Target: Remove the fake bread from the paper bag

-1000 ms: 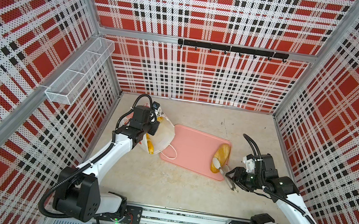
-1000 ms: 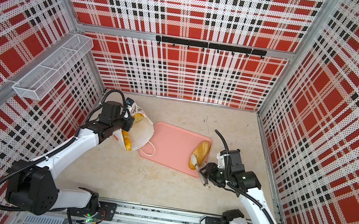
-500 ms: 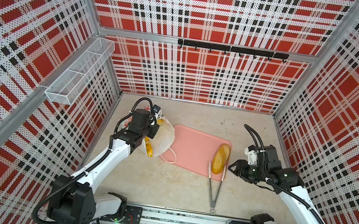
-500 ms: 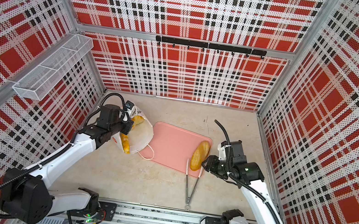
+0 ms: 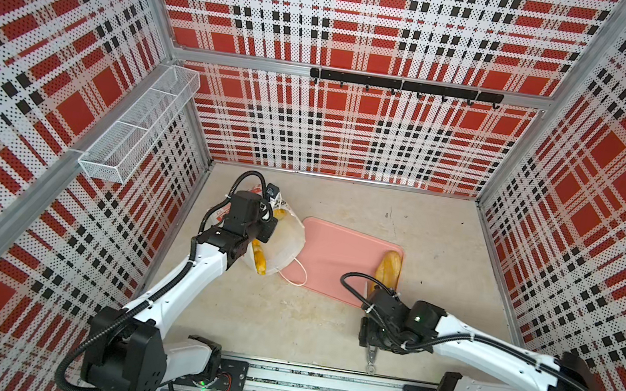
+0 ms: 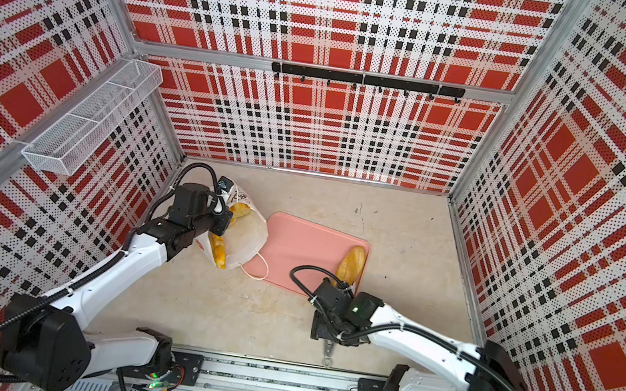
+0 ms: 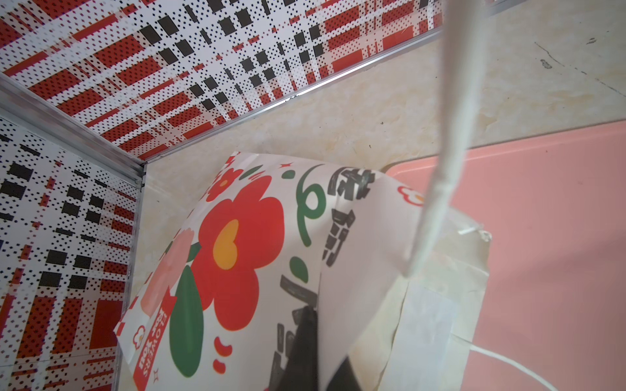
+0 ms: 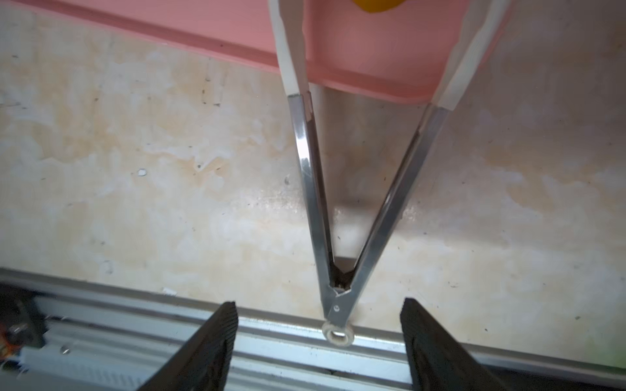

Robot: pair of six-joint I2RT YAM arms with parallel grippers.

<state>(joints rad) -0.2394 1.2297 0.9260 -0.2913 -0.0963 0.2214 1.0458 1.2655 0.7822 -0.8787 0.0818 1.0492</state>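
The paper bag (image 5: 284,238) (image 6: 250,237), white with red flowers (image 7: 237,237), lies tilted at the left of the table. My left gripper (image 7: 321,352) (image 5: 266,231) is shut on its rim wall. Fake bread shows in its mouth: one yellow loaf (image 5: 257,259) (image 6: 218,253) and another (image 6: 238,208) further back. A golden loaf (image 5: 388,269) (image 6: 351,265) (image 8: 376,4) lies on the pink tray (image 5: 335,259) (image 6: 304,245). My right gripper (image 8: 318,303) (image 5: 371,340) is open over the hinge end of metal tongs (image 8: 311,176) (image 5: 372,359) lying on the table, apart from them.
The tongs' white tips reach onto the pink tray's near edge (image 8: 372,84). A metal rail (image 5: 317,382) runs along the front. A wire basket (image 5: 135,132) hangs on the left wall and a hook rail (image 5: 403,86) on the back wall.
The right gripper let go of the tongs, which now lie on the table. It drew back, then came over their hinge end with its jaws wider. The left arm held still.
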